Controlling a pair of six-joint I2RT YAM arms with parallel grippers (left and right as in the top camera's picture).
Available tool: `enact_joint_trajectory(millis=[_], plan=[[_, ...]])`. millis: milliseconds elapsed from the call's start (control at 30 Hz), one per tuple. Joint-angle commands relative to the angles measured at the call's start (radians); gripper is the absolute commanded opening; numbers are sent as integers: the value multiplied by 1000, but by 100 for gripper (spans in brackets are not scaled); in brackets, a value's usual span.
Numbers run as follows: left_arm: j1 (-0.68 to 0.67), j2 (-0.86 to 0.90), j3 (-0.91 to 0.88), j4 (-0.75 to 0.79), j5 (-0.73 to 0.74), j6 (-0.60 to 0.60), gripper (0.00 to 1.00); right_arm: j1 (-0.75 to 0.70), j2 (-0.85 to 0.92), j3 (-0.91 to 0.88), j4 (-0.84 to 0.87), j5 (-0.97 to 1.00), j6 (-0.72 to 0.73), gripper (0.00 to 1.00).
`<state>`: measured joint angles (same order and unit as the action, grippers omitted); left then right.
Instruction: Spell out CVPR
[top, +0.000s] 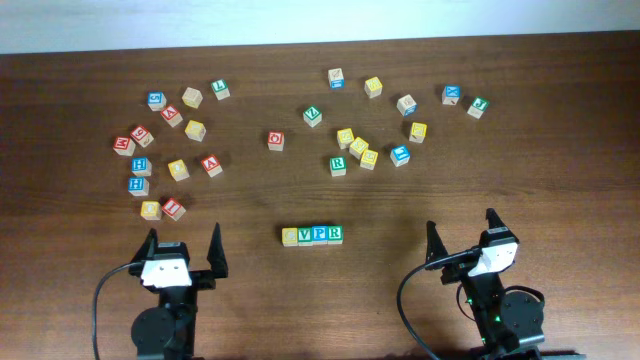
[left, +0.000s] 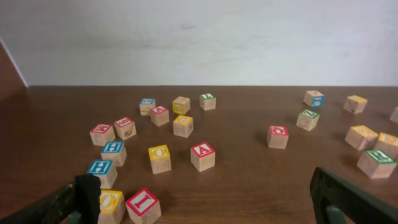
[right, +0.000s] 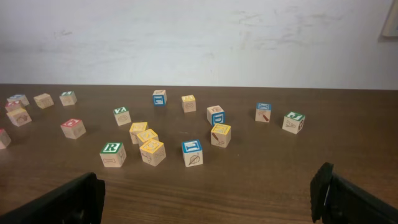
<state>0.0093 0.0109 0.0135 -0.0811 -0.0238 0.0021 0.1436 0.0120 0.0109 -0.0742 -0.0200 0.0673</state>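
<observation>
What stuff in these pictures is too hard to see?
- Row of four blocks: overhead only, letters too small to read surely; neither wrist view shows it.
- Yellow block: left wrist view, partly hidden by a finger of the left gripper.
- Right gripper: right wrist view, fingers cut off by the bottom edge.

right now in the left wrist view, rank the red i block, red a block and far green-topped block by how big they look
1. red I block
2. red A block
3. green-topped block
Apparent size only: nearer blocks look bigger, so true sizes may match.
</observation>
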Motion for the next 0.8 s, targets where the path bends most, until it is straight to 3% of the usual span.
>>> enact_joint_trajectory(millis=[0, 767], plan=[[9, -6, -5, -2, -46, -66, 99, -8, -9, -5, -5, 5, -4, 98], [9, -6, -4, -2, -14, -65, 99, -58, -9, -5, -5, 11, -5, 98]])
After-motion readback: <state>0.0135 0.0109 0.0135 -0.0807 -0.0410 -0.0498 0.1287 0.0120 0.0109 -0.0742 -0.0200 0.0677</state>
